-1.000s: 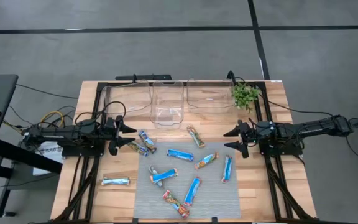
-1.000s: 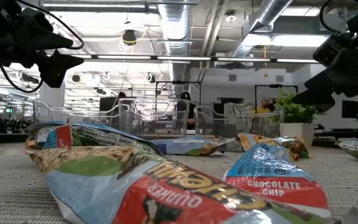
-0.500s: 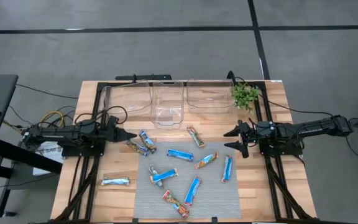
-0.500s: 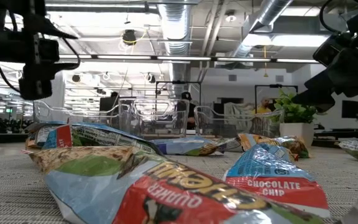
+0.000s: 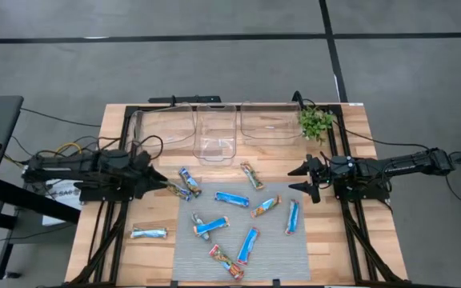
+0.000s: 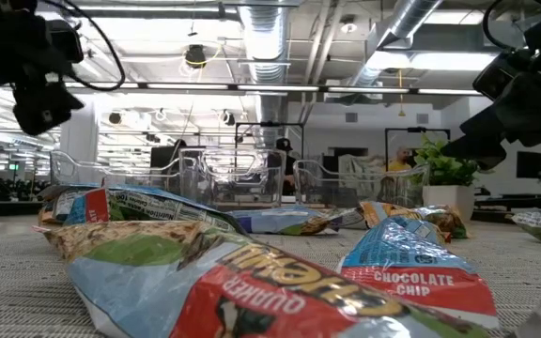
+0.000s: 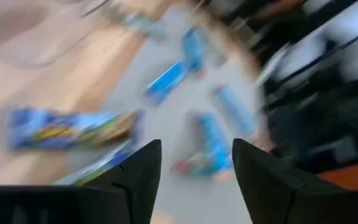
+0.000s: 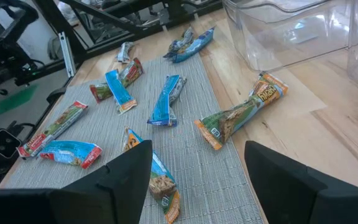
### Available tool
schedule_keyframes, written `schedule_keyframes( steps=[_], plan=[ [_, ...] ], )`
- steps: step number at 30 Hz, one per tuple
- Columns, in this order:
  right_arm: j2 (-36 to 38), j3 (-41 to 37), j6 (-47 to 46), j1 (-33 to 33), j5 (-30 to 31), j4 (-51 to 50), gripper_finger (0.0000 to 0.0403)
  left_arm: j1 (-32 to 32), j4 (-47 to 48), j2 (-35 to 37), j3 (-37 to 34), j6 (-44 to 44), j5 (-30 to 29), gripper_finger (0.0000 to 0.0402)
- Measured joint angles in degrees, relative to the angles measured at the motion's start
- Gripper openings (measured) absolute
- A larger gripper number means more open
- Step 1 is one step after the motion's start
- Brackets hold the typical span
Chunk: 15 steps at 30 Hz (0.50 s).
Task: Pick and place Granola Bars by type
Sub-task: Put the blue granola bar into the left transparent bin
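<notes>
Several granola bars lie flat and scattered. A blue bar point(image 5: 189, 182) and a darker one point(image 5: 178, 190) rest on the wood. Blue bars point(image 5: 232, 198) point(image 5: 247, 244), an orange-red one point(image 5: 266, 206) and a red one point(image 5: 226, 261) lie on the grey mat. A silver-blue bar point(image 5: 148, 233) lies apart near the left. My left gripper point(image 5: 154, 181) hovers open just left of the blue bar; its wrist view point(image 7: 196, 168) is blurred. My right gripper point(image 5: 300, 178) hangs open above the table's right side, right of the green-orange bar point(image 8: 241, 115).
Three clear plastic bins point(image 5: 216, 132) stand in a row along the far edge, with a small potted plant point(image 5: 316, 122) at the far right corner. The grey mat point(image 5: 270, 248) covers the near middle. Black frame rails run along both sides of the table.
My left gripper has turned about its wrist, so its fingers no longer show spread side by side from above, and the arm has swung a little toward the near edge. The right arm and all the bars have kept still.
</notes>
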<state>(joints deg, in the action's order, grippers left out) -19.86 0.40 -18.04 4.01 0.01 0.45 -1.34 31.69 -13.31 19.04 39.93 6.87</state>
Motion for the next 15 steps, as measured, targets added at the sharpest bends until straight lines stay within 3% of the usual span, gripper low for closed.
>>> schedule_keyframes(
  steps=[9,15],
  plan=[
    [0.0,0.0,0.0,0.0,0.0,0.0,0.0249,0.0,16.3,-21.1,16.0,-16.1,-1.0,0.0172],
    [0.0,0.0,0.0,0.0,0.0,0.0,0.0249,-1.9,23.9,-35.4,22.8,-33.3,-2.2,0.0171]
  ],
)
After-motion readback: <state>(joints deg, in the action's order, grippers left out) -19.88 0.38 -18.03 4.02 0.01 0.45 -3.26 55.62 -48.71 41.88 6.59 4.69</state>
